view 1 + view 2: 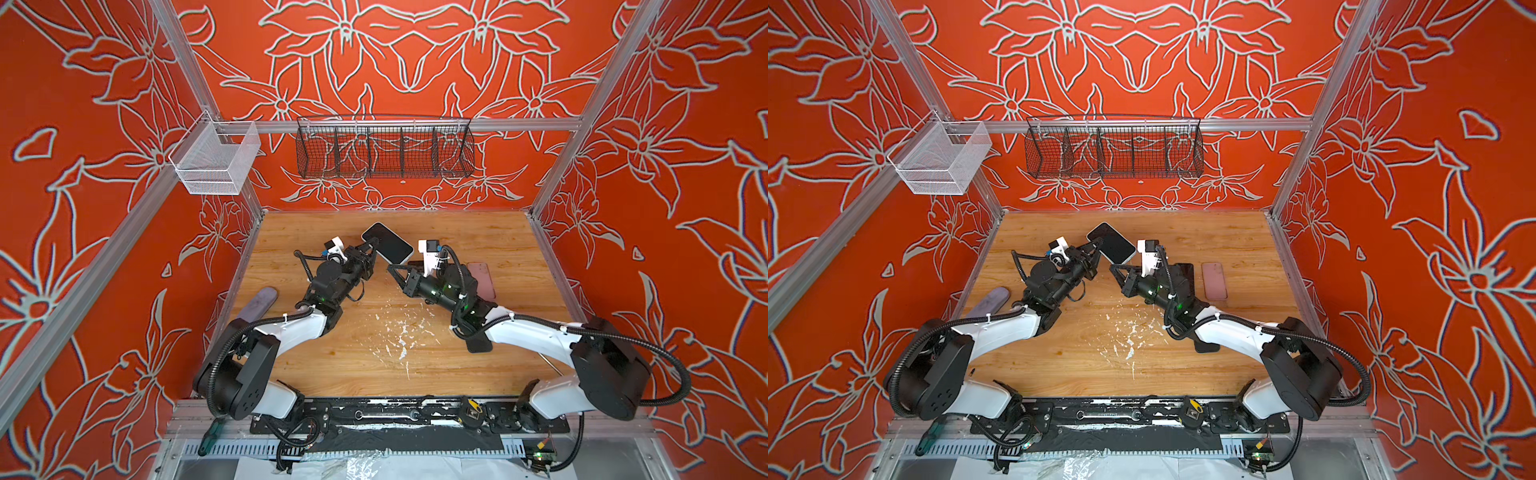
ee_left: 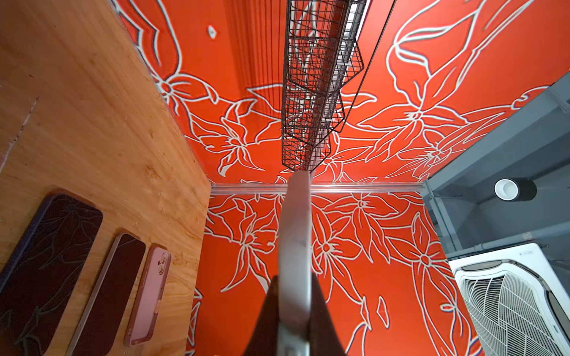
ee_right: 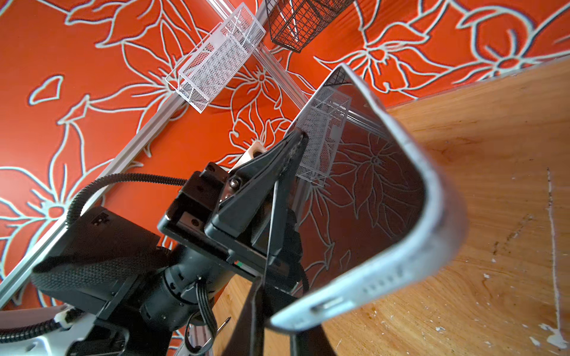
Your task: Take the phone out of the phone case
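One hold: phone (image 1: 390, 245) clamped by left pincer (image 1: 372, 248).
Right pincer (image 1: 392, 269): narrow at case (image 3: 444, 222) corner, grip unclear; corner to be peeled gently.

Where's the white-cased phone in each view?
Top view: phone raised over the table's far half.
Top view: phone, same spot.
Left wrist: edge-on white strip in the left pincer.
Right wrist: close up, dark screen showing.
Shared landmark: black wire basket.

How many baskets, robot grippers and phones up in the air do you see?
Baskets: 2 (white basket, black basket)
Grippers: 2 (left gripper, right gripper)
Phones in the air: 1 (phone)
Total: 5
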You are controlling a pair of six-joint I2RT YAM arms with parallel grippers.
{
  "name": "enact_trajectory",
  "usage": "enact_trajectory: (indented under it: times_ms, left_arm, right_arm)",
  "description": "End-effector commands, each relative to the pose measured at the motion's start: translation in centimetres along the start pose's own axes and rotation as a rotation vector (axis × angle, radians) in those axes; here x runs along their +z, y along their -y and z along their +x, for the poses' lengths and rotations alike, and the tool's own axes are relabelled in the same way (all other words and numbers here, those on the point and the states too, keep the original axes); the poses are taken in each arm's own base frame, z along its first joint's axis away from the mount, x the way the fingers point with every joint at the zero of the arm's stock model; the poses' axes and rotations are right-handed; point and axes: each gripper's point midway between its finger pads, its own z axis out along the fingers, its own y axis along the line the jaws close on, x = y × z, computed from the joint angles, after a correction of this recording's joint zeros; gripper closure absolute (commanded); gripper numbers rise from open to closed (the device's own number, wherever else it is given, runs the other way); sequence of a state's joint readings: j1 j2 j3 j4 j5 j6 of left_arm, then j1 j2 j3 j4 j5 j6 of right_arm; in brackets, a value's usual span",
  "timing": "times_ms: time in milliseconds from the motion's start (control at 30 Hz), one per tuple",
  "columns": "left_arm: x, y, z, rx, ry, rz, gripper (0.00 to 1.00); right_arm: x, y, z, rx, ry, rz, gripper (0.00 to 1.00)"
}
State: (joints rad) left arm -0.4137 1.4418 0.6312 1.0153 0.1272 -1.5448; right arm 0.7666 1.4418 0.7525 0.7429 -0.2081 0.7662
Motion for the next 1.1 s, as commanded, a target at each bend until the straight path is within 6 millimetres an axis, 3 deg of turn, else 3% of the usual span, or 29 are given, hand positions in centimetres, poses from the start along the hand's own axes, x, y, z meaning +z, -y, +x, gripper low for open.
enact_trajectory:
  times_ms: [0,333,567,933,1067]
  left_arm:
    - [0.3,4.4,3.1,-0.001,-0.116,0.123,1.00]
    - [0.6,6.0,4.5,-0.053,-0.174,0.158,1.00]
    - [0.3,6.6,4.9,-0.053,-0.189,0.168,1.00]
    - [0.1,6.9,6.0,0.065,-0.254,0.160,1.00]
    - [0.2,7.2,6.3,0.130,-0.284,0.162,1.00]
  right_arm:
    - [-0.3,3.7,1.8,-0.093,-0.041,0.135,0.95]
    - [-1.3,6.4,2.5,-0.147,-0.031,0.245,0.98]
    - [-2.1,7.2,2.5,-0.144,-0.018,0.277,0.99]
    - [-4.3,6.2,1.4,-0.155,-0.031,0.229,0.97]
    - [-4.7,4.5,0.8,-0.149,-0.070,0.139,0.86]
